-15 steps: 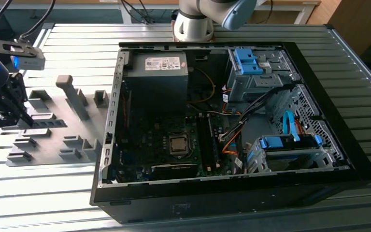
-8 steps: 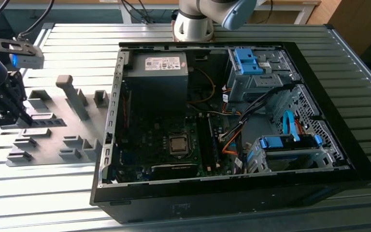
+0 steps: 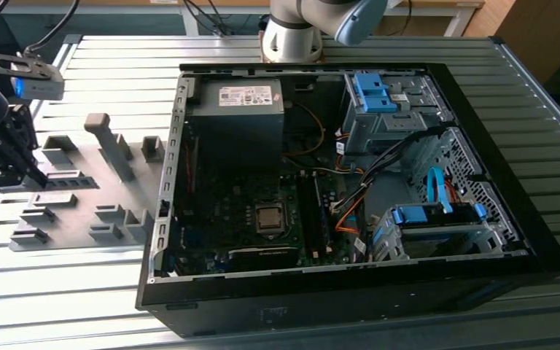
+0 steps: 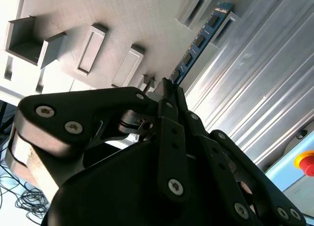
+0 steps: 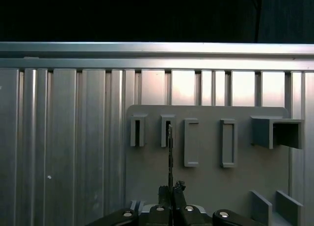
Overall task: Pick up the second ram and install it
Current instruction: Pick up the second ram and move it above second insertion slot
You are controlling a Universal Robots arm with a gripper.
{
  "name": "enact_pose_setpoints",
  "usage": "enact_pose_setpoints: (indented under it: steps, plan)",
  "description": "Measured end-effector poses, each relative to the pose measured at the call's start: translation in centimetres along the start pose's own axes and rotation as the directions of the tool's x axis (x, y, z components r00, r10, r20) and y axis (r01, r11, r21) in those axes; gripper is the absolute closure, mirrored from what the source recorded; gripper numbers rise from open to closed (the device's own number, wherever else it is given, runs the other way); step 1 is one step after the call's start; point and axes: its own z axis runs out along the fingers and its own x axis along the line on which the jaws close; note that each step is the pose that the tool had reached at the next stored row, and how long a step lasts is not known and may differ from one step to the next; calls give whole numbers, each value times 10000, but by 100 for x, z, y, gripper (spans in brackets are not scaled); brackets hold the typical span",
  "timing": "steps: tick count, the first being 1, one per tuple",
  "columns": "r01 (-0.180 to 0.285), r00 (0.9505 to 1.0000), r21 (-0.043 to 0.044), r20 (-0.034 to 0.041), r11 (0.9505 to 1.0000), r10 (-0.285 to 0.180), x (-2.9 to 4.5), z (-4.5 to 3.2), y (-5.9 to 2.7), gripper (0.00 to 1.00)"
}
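My gripper is shut on one end of the second ram, a narrow blue-green board with dark chips that juts out from the fingertips. In the first wrist view the ram appears edge-on as a thin dark line running from the gripper to a small slotted block on the grey fixture plate. I cannot tell whether its far end touches that block. In the exterior view the gripper hangs over the fixture plate at the exterior view's left, away from the open computer case.
The case lies open on the ribbed metal table, showing black motherboard slots, a processor socket, a power supply, blue drive cages and loose cables. The arm's base stands behind the case. A red button sits off the table.
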Motion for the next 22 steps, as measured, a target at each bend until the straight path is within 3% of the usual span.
enact_pose_setpoints:
  steps: [19,20,22]
  plan:
    - [0,10000,5,0,10000,0,0,-122,-1,86]
    - [0,10000,8,0,10000,0,1,-168,-2,86]
    - [0,10000,10,0,10000,0,1,-185,-2,86]
